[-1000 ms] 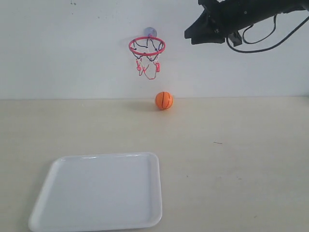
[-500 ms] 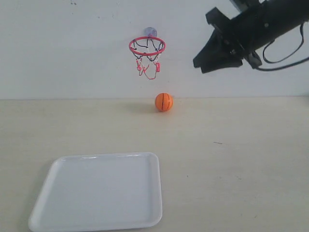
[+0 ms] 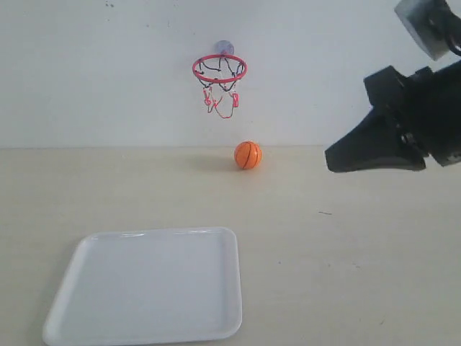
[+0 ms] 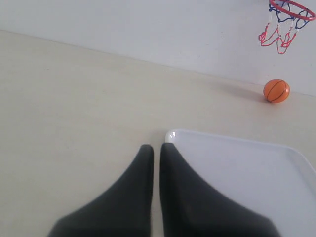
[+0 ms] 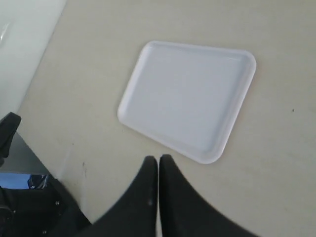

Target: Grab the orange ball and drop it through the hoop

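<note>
The orange ball (image 3: 247, 155) (image 4: 276, 91) rests on the table by the back wall, just below and slightly right of the hoop (image 3: 219, 70) (image 4: 291, 6). The hoop's red ring hangs on the wall with its net dangling. My right gripper (image 3: 328, 160) (image 5: 158, 157) hovers above the table to the right of the ball, shut and holding nothing. The left gripper (image 4: 156, 146) is shut and empty, near a corner of the white tray; it does not show in the exterior view.
A white tray (image 3: 148, 281) (image 4: 256, 168) (image 5: 190, 96) lies at the front left of the table. The back wall (image 3: 108, 79) stands right behind the ball. The right wrist view shows the table's edge and dark gear (image 5: 24, 207) beyond it.
The right arm has moved mostly level, away from the hoop, and is still high above the table. The ball has shifted slightly right. The hoop and tray are unchanged.
</note>
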Motion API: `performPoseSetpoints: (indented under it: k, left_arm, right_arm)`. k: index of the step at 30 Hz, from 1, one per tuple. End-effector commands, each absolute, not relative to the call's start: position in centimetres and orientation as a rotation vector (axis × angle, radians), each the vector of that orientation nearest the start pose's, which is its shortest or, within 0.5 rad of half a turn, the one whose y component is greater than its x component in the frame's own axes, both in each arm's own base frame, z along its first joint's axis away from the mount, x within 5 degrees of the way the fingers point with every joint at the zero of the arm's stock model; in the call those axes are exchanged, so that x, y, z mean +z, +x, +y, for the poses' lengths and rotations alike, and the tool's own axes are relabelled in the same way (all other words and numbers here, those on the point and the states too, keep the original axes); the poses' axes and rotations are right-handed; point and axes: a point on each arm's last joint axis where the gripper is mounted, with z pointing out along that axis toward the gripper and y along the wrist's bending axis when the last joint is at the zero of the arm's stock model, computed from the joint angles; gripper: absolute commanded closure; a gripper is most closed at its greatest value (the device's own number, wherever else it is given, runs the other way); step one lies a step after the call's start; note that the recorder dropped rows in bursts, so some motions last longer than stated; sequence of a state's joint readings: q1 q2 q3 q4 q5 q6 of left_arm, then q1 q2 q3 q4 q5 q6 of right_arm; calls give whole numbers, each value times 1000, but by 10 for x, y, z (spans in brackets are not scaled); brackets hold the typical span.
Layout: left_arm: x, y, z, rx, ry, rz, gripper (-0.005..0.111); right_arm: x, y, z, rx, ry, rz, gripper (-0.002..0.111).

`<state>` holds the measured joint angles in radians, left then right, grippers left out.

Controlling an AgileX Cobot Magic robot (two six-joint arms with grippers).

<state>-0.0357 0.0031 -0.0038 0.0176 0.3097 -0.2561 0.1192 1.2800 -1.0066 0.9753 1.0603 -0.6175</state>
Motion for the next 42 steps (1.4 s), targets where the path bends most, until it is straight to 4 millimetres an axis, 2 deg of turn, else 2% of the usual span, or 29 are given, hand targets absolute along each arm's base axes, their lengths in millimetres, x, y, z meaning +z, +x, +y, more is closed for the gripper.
performPoseSetpoints:
  k: [1, 8, 12, 16, 26, 29, 32, 34, 36, 42]
  left_arm:
    - [186, 54, -1, -193, -193, 1783, 103]
    - [186, 54, -1, -193, -193, 1783, 103]
    - [186, 54, -1, -193, -193, 1783, 103]
    - [186, 54, -1, -193, -193, 1783, 103]
    - [186, 54, -1, -193, -193, 1783, 103]
    - [186, 54, -1, -193, -193, 1783, 103]
    - [186, 54, -1, -193, -193, 1783, 103]
    - [186, 54, -1, -193, -193, 1783, 103]
    - [186, 54, -1, -193, -193, 1783, 103]
    - [186, 54, -1, -193, -193, 1783, 103]
  right_arm:
    - [324, 190, 90, 1087, -489, 2361, 108]
    - [311, 130, 85, 1117, -551, 2350, 108]
    - [311, 112, 84, 1125, -596, 2326, 108]
    - [315, 104, 83, 1114, -612, 2295, 108]
    - [315, 104, 86, 1095, -642, 2278, 108]
    - [318, 102, 88, 1032, -682, 2206, 108]
    - [325, 92, 86, 917, -662, 2030, 108]
    - [316, 83, 78, 844, -583, 1931, 108]
    - [296, 77, 67, 768, -446, 1864, 108]
    - [257, 56, 47, 658, -298, 1721, 108]
